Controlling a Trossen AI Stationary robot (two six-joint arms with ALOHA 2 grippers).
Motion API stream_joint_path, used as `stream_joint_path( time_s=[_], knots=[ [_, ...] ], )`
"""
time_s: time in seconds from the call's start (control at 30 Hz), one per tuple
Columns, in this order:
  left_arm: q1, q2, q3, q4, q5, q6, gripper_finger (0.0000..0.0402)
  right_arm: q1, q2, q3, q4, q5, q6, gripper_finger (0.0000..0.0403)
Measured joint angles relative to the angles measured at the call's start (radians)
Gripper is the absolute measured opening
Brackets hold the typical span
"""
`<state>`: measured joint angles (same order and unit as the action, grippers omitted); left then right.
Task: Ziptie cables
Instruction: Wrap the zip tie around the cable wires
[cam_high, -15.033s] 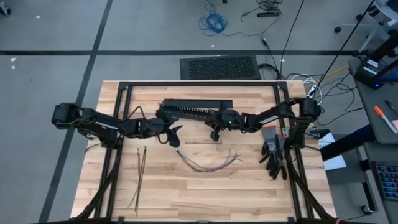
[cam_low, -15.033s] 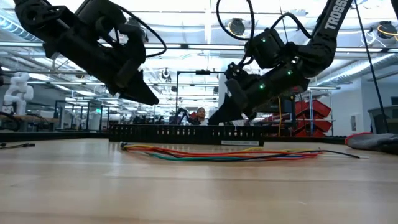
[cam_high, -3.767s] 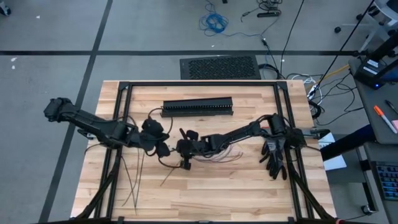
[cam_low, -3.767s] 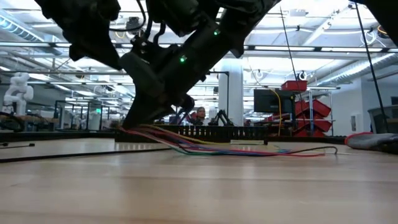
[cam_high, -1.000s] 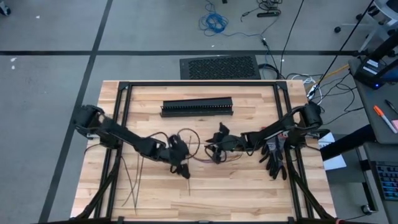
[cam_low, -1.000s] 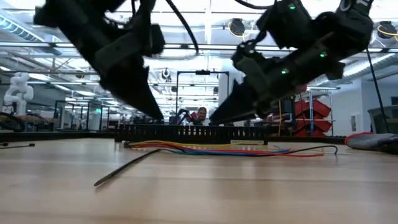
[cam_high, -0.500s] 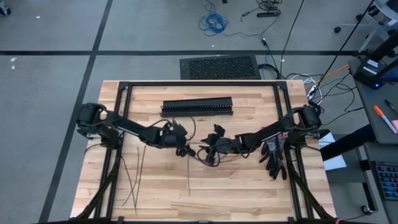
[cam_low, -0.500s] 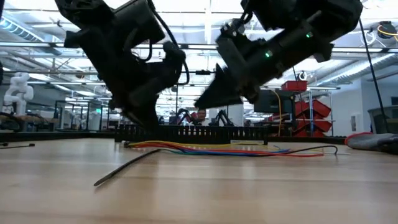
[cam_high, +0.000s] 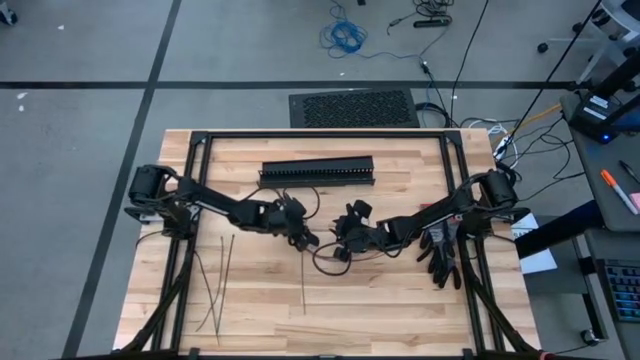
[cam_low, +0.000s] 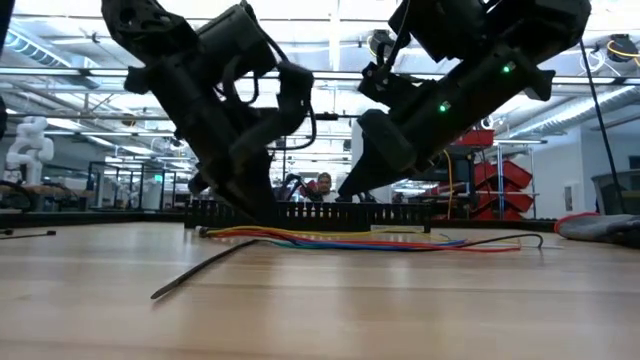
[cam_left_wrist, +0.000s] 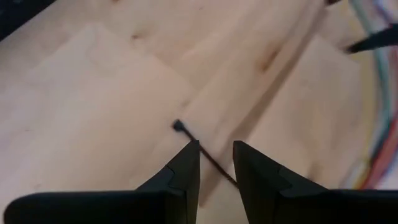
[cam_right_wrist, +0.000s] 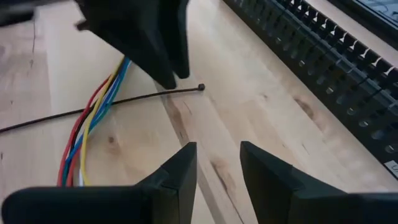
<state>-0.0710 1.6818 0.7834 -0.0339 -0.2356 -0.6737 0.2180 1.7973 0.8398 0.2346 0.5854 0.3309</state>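
Zipties (cam_high: 222, 283) lie spread near our table's (cam_high: 400, 310) front left corner, with one more ziptie (cam_high: 303, 282) lying alone, straight, toward the middle of the front half. Our left claw (cam_high: 304, 237) sits low over the table's middle; in the left wrist view its fingers (cam_left_wrist: 184, 171) stand a little apart, with the head end of a ziptie (cam_left_wrist: 200, 154) lying on the wood and running into the gap between them, though we cannot tell whether they grip it. The cables (cam_high: 330, 256) lie at the table's middle, between the two claws and curling toward the front; in the low view they stretch flat along the wood (cam_low: 340, 241) in front of the black duct (cam_low: 305, 214). That duct (cam_high: 317, 172) sits near the back edge, well apart from the cables. Our right claw (cam_high: 343, 238) hovers just right of the left one, its fingers (cam_right_wrist: 174, 177) parted and holding nothing, pointing at the coloured wires (cam_right_wrist: 93, 118) and the ziptie crossing them. Black gloves (cam_high: 443, 250) rest near the right edge.
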Motion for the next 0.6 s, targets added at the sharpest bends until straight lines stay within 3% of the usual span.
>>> stream_joint_path(
  time_s=[0.6],
  knots=[
    [0.017,0.132,0.004,0.101,-0.003,-0.025,0.0096,0.0,0.0,0.0,0.006,-0.005,-0.006,0.0116]
  ],
)
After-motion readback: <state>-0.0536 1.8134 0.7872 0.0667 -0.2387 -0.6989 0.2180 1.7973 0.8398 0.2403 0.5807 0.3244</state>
